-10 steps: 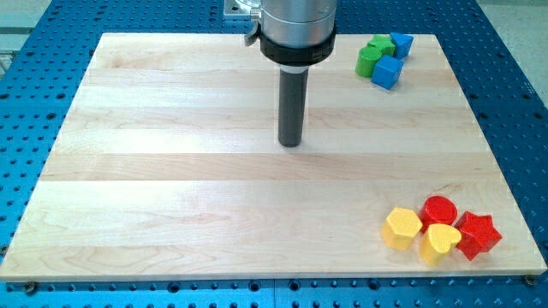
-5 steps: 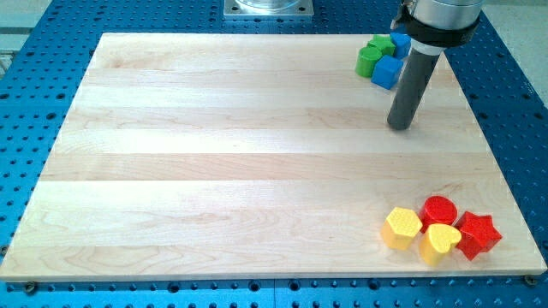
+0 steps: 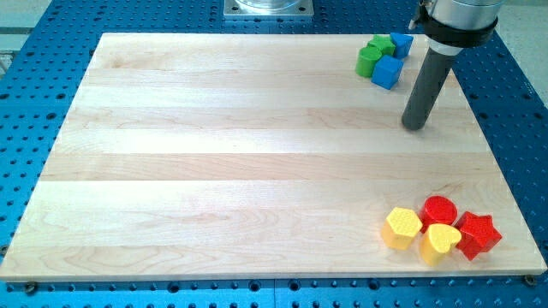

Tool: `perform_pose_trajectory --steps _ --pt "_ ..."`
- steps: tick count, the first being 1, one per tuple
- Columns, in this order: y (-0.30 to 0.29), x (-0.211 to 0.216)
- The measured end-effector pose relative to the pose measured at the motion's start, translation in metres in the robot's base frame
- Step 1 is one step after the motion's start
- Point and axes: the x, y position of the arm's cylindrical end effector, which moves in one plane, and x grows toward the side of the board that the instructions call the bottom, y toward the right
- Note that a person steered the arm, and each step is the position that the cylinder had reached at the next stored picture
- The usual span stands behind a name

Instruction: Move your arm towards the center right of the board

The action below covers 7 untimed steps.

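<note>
- Near edge, view's bottom right: 4 blocks in one tight cluster; yellow hexagon block (image 3: 402, 228) on the cluster's left; yellow heart block (image 3: 440, 242) just right of it and lowest; red cylinder block (image 3: 440, 209) above the heart; red star block (image 3: 478, 234) furthest right; neighbours touching or nearly so.
- Count by colour: 2 yellow, 2 red, 2 blue, 2 green; 8 total.
- Wooden board (image 3: 214, 171) sits on a blue perforated table (image 3: 26, 77); no containers on it, blocks lie straight on the wood.
- Arm pose: dark rod upright, coming down from the view's top right; my tip (image 3: 415, 127) is on the board at its right side, a bit above mid-height; touching no block.
- No fingers on this rig, only the rod; nothing held.
- Tip sits below and right of the far cluster, well apart from the near cluster.
- Far cluster, view's top right: 4 blocks bunched; blue cube block (image 3: 387, 71) nearest the tip; two green blocks (image 3: 371, 58) to its upper left, shapes unclear; second blue block (image 3: 400, 43) at the back, shape unclear.
- Grey metal base plate (image 3: 268, 8) at the view's top edge beyond the board.
</note>
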Motion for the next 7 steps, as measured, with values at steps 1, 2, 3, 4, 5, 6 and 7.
perform_pose_trajectory --steps 1,2,3,4,5,6,7 --pt "0.003 0.0" --pt "0.003 0.0" --pt "0.003 0.0" --pt "0.0 -0.002" --pt "0.0 -0.023" --pt "0.008 -0.002" --pt "0.047 0.048"
